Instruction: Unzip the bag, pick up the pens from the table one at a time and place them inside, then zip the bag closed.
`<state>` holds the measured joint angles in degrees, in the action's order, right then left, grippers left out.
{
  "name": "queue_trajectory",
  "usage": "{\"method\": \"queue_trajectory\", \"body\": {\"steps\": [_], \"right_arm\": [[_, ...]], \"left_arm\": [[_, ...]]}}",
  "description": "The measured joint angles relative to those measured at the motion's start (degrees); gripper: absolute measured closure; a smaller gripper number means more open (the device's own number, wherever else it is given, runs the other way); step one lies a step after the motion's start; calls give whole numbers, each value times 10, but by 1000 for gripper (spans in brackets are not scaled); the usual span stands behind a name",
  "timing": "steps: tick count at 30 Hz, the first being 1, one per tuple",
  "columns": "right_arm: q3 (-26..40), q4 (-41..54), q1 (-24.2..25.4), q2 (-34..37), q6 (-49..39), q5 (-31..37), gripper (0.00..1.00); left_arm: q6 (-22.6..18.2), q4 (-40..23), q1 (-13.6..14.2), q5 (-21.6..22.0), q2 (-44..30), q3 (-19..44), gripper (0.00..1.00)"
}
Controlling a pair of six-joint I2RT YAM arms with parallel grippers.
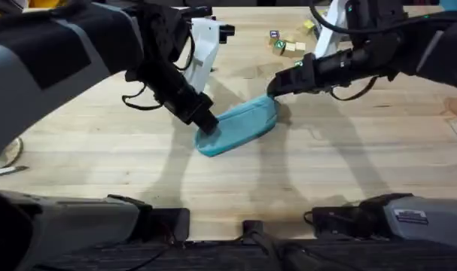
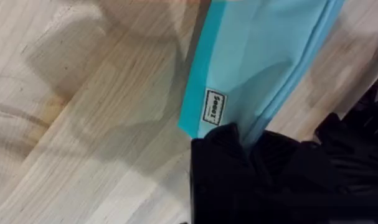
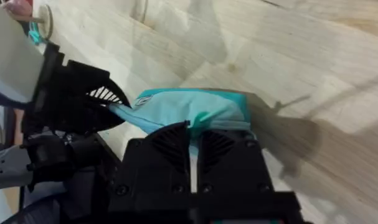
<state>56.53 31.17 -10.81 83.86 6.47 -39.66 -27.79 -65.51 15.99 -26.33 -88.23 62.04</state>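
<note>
— Teal fabric, soft and light: the bag [image 1: 239, 126] lies mid-worktop [image 1: 100, 150], and I have it pinched at both ends.

— Both jaws holding it?

— Yes. My left gripper [image 1: 208, 124] is clamped on the near end beside the small label [image 2: 214, 107]; my right gripper [image 1: 275, 91] is closed on cloth at the far end.

— How will it handle?

— Floppy, I reckon. It will buckle and slide on the wood unless one end stays anchored. The best hold is the pull tab, though I can't make it out from here.
</note>
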Motion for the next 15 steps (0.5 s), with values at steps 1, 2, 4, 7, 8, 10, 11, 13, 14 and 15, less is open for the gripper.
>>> {"method": "queue_trajectory", "body": {"steps": [1, 2, 4, 7, 8, 10, 11, 13, 14, 15], "right_arm": [[0, 1, 0, -5, 0, 0, 958], [0, 1, 0, -10, 3, 0, 958], [0, 1, 0, -20, 7, -2, 962], [0, 2, 0, -33, 8, -8, 967], [0, 2, 0, -37, 8, -10, 968], [0, 3, 0, -44, 12, -12, 970], [0, 3, 0, -47, 14, -14, 970], [0, 4, 0, -51, 17, -19, 970], [0, 5, 0, -53, 19, -22, 970], [0, 5, 0, -54, 21, -27, 970]], "left_arm": [[0, 0, 0, 0, 0, 0, 958], [0, 0, 0, 0, 0, 0, 958], [0, 0, 0, 0, 0, 0, 958], [0, 0, 0, 0, 0, 0, 958], [0, 0, 0, 0, 0, 0, 958], [0, 0, 0, 0, 0, 0, 958], [0, 0, 0, 0, 0, 0, 958], [0, -1, 0, 0, 0, 0, 959], [0, -1, 0, 0, 0, 0, 959], [0, -2, 0, 1, 0, 0, 959]]}}
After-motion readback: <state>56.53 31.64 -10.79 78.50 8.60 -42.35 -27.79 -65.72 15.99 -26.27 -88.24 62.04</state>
